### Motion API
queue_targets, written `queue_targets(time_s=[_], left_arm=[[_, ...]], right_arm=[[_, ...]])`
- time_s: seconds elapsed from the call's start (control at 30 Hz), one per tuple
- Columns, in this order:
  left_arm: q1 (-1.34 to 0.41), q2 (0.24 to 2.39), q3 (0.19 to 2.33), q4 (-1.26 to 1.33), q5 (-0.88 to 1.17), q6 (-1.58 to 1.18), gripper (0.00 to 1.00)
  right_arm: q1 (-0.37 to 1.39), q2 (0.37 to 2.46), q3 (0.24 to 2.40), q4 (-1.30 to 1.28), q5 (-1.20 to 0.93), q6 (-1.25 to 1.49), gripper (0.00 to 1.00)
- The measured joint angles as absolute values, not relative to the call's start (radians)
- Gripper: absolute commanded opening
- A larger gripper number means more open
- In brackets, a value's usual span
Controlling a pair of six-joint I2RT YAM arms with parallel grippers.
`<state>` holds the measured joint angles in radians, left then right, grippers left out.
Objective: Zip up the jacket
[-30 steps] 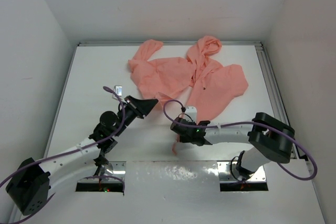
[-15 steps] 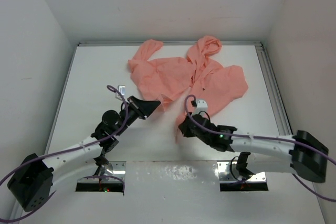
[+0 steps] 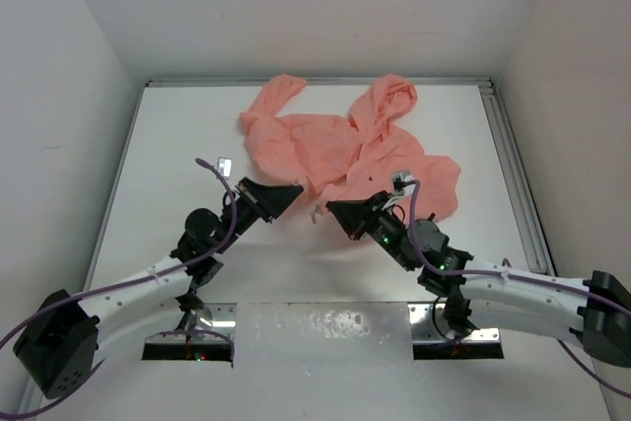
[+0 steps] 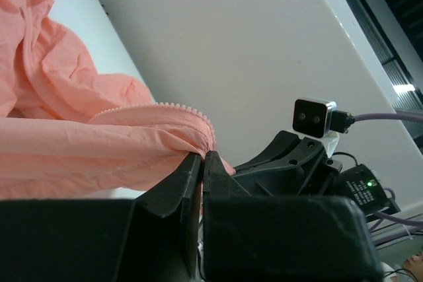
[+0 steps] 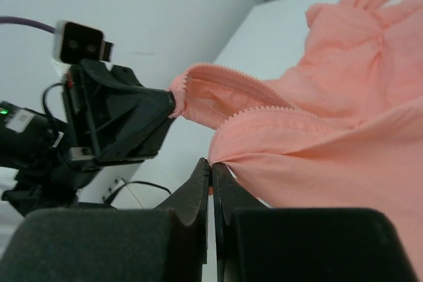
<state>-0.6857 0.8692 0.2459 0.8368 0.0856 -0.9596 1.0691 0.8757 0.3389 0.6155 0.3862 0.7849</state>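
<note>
Lying rumpled, the thin jacket (image 3: 340, 140) is pinched by left end effector (image 3: 295, 190) and right end effector (image 3: 331, 208).

A robotics lab cell: a white surface (image 3: 158, 165) boxed by plain white walls (image 3: 296, 7), a metal rail (image 3: 515, 175) alongside, left arm (image 3: 118, 298) and right arm (image 3: 523, 288) trailing purple cables (image 3: 204, 167).

Far centre filled by jacket (image 3: 335, 140) — bare table (image 3: 163, 135) left, passable.

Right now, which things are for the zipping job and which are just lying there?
For the job: the jacket, the left hand, the right hand, both pinching its zipper edges.
Just there: the table, the side rail.
</note>
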Motion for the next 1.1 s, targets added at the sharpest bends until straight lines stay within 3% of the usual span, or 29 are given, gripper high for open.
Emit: queue_targets(time_s=[0.47,0.83,1.0,1.1], left_arm=[[-0.672,0.96,0.249,0.99,0.163,-1.035,0.0],[-0.66,0.558,0.226,0.71,0.032,-0.921,0.0],[-0.66,0.55,0.213,0.656,0.023,-0.917,0.0],[-0.66,0.55,0.2,0.636,0.027,-0.918,0.0]], right_arm=[[1.061,0.843,0.261,0.889,0.278,0.742,0.0],[1.055,0.953,0.272,0.335,0.208,0.963,0.0],[1.055,0.967,0.231,0.157,0.203,1.076,0.0],[1.055,0.984,0.241,0.039,0.228,1.116,0.08]])
